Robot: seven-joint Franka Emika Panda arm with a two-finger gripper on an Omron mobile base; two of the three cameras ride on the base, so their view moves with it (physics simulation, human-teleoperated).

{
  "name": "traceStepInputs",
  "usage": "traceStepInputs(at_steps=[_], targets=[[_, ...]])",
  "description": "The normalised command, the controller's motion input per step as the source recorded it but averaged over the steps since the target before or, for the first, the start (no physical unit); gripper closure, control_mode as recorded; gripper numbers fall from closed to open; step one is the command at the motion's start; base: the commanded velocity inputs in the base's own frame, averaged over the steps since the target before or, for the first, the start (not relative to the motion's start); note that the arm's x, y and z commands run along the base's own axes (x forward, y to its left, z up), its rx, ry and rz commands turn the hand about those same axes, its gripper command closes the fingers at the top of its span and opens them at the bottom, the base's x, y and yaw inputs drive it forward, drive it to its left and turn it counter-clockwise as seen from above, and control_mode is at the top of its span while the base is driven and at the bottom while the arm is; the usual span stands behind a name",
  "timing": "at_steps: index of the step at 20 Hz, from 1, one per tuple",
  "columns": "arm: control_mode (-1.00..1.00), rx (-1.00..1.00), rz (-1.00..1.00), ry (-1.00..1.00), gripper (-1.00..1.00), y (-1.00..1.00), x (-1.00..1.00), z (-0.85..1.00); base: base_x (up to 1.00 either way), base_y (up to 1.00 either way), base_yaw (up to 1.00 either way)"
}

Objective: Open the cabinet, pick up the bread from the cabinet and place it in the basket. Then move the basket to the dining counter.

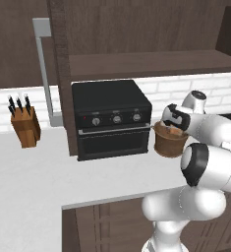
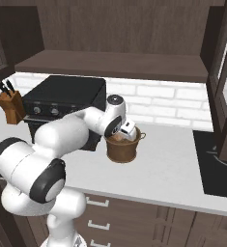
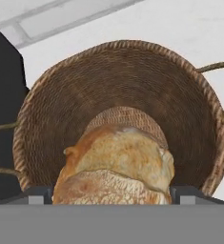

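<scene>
Bread (image 3: 116, 169) sits inside the basket (image 3: 123, 95), between the gripper's (image 3: 111, 193) widely parted fingers, so the placing step looks nearly done and I cannot tell whether the pads touch it. Next I judge a straight lift clear of the rim, then a grasp on the basket for the dining counter. The toaster oven (image 1: 112, 118) crowds it at nine o'clock; the worktop (image 2: 173, 159) lies open toward three.

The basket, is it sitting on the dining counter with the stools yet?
No, the basket stands on the white worktop backed by white brick, right beside the black oven, with the bread inside it.
</scene>
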Motion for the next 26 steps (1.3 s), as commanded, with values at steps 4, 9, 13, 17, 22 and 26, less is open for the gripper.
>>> traceStepInputs(at_steps=[4, 9, 13, 17, 22, 26], targets=[[-1.00, 0.00, 0.02, 0.00, 1.00, -0.01, 0.21, -0.38, 0.00, 0.00, 0.00], [-1.00, 0.00, 0.02, 0.00, 1.00, -0.01, 0.17, -0.12, 0.00, 0.00, 0.00], [-1.00, 0.00, 0.02, 0.00, 1.00, -0.02, 0.22, -0.14, 0.00, 0.00, 0.00], [-1.00, 0.00, 0.01, 0.00, 1.00, 0.00, 0.33, -0.09, 0.00, 0.00, 0.00], [-1.00, 0.00, 0.01, 0.00, 1.00, -0.02, 0.12, -0.17, 0.00, 0.00, 0.00], [-1.00, -0.02, 0.00, 0.00, -1.00, 0.00, 0.01, -0.37, 0.00, 0.00, 0.00]])
